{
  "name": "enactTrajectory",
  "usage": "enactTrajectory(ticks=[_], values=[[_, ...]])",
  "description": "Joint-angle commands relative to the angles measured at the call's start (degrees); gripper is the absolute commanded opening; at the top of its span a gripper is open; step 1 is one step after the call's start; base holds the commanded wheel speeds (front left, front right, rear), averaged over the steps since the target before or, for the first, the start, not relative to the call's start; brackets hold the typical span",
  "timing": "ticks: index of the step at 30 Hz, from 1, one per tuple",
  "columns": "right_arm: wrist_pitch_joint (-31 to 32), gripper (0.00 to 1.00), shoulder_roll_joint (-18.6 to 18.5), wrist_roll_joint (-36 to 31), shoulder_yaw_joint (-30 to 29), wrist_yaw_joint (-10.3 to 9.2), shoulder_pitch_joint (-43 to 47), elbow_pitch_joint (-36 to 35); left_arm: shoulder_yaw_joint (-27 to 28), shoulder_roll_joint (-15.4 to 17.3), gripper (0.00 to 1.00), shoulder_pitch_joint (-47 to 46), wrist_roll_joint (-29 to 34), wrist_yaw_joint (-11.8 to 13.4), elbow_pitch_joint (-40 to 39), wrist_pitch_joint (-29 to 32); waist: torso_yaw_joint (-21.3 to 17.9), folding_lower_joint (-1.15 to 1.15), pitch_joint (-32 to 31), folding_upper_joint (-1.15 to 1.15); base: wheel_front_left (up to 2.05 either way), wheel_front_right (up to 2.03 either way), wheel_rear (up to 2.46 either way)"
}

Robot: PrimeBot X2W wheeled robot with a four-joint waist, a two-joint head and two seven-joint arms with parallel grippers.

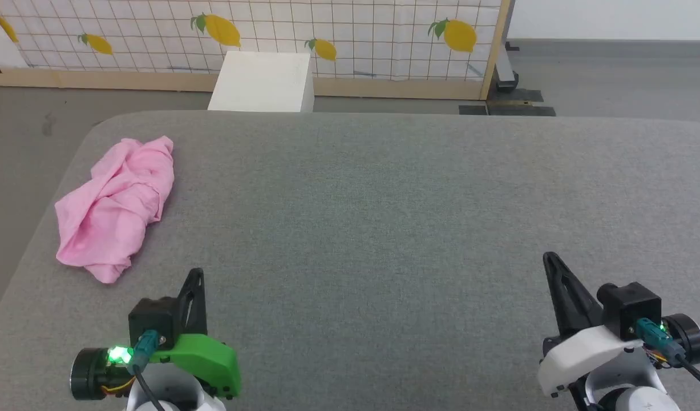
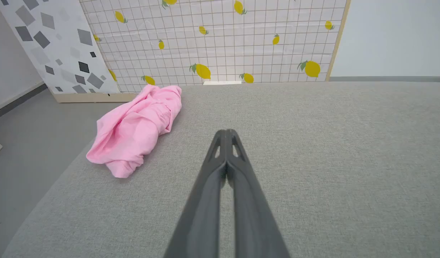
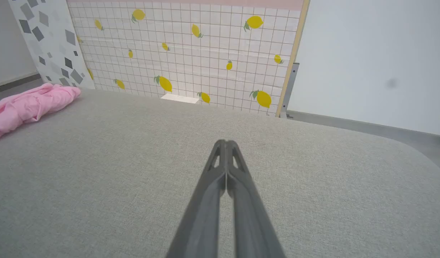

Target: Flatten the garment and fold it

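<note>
Garment (image 1: 116,208): pink, crumpled into a long wrinkled heap, lying on the grey padded table (image 1: 384,200) at its far left, close to the rounded left corner and apart from both grippers

Left gripper (image 1: 195,279): clenched and empty, with the two dark fingers pressed together at the tips. Position in the head view: lower left, over the table, near the garment's near end but clear of it. On the wrist, a green housing (image 1: 204,357) and a lit green lamp (image 1: 118,355)

Right gripper (image 1: 550,260): clenched and empty likewise. Position in the head view: lower right, well apart from the garment. On the wrist, a white housing (image 1: 589,348)

Given by the head view:
- outline of the heap from above, with both grippers in one picture
- a white box (image 1: 264,80) on the floor (image 1: 30,120) beyond the far table edge, in front of a lemon-print screen (image 1: 355,34)

Given by the left wrist view:
- the garment (image 2: 137,129) ahead and to the left of the closed left gripper (image 2: 227,133), with its folds and bunched near end in close detail
- a panel with grey shapes (image 2: 58,50) to the left of the screen

Given by the right wrist view:
- the garment (image 3: 26,105) low and side-on at the left frame edge, partly cut off there, far from the closed right gripper (image 3: 226,143)
- a plain pale wall (image 3: 377,53) to the right of the screen
- the rounded right corner of the table
</note>
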Motion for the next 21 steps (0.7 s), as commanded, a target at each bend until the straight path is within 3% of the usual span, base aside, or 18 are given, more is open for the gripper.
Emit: enactTrajectory(ticks=[1, 21], values=[[0.0, 0.0, 0.2, -0.4, 0.1, -0.09, -1.1, 0.1, 0.2, -0.3, 0.0, -0.8, 0.7, 0.4, -0.2, 0.1, 0.0, 0.0, 0.0, 0.0, 0.0, 0.0, 0.0], [0.0, 0.0, 0.2, -0.4, 0.1, -0.09, -1.1, 0.1, 0.2, -0.3, 0.0, -0.8, 0.7, 0.4, -0.2, 0.1, 0.0, 0.0, 0.0, 0.0, 0.0, 0.0, 0.0]])
